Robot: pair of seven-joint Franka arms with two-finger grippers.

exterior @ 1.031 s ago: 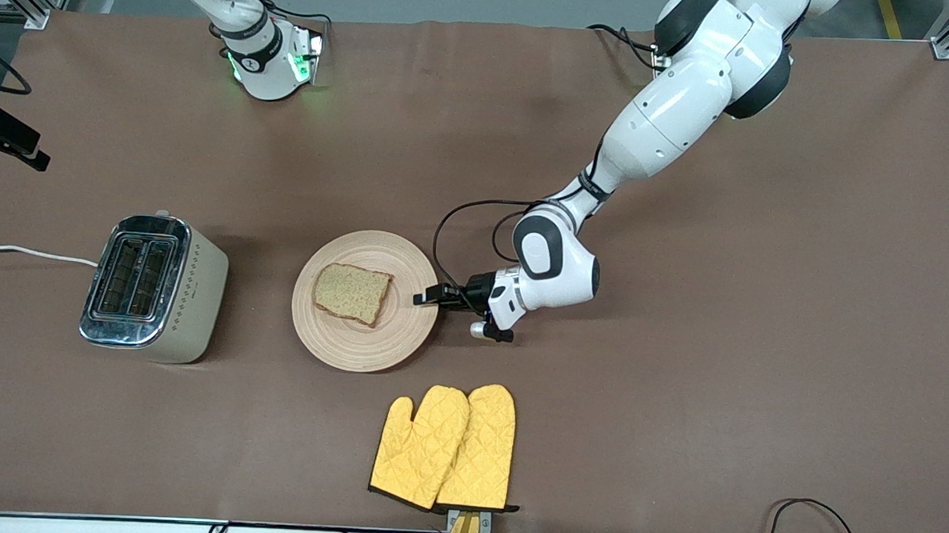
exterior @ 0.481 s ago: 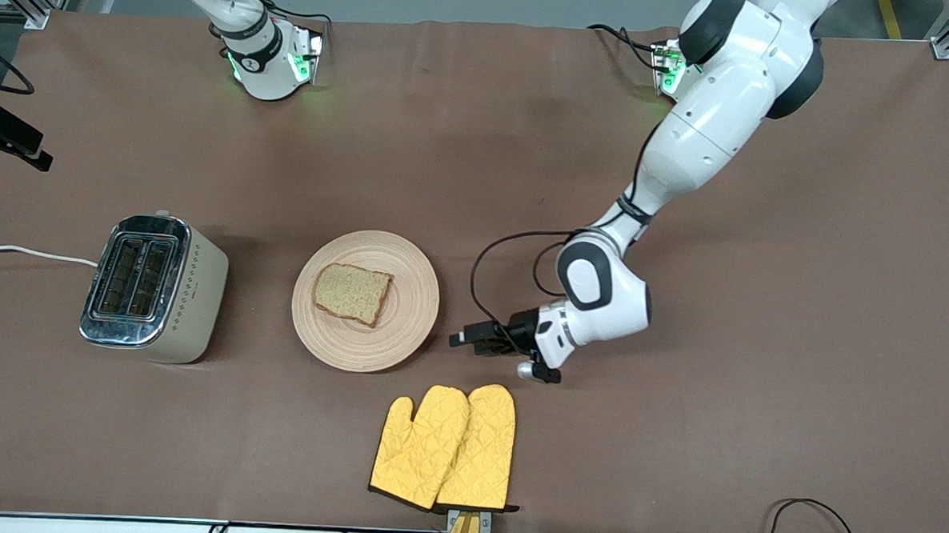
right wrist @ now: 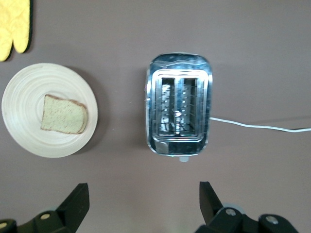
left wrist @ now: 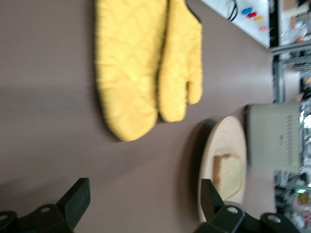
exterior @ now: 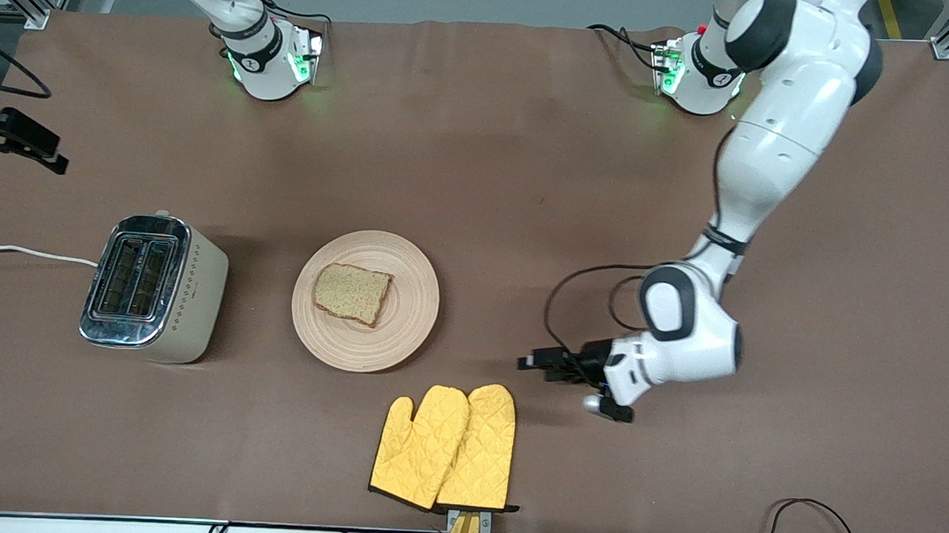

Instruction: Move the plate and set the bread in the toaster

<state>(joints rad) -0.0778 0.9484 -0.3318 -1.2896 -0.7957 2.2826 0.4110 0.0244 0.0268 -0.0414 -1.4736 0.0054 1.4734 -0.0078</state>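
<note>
The light-wood plate (exterior: 408, 328) lies mid-table with the brown bread slice (exterior: 351, 293) on it. The cream and chrome toaster (exterior: 153, 287) stands beside it toward the right arm's end, both slots empty. My left gripper (exterior: 528, 362) is open and empty, low over bare table, apart from the plate toward the left arm's end. In the left wrist view (left wrist: 146, 199) it faces the plate (left wrist: 214, 155), bread (left wrist: 228, 175) and toaster (left wrist: 272, 136). My right gripper (right wrist: 144, 201) is open and empty, high above the toaster (right wrist: 179, 110), with plate (right wrist: 29, 92) and bread (right wrist: 63, 114) in its view.
A pair of yellow oven mitts (exterior: 446, 447) lies nearer the front camera than the plate, close to the table's edge, and shows in the left wrist view (left wrist: 146, 68). The toaster's white cord (exterior: 26, 252) runs off toward the right arm's end.
My left gripper has drawn away from the plate's rim toward the left arm's end of the table. Plate, bread and toaster have not moved.
</note>
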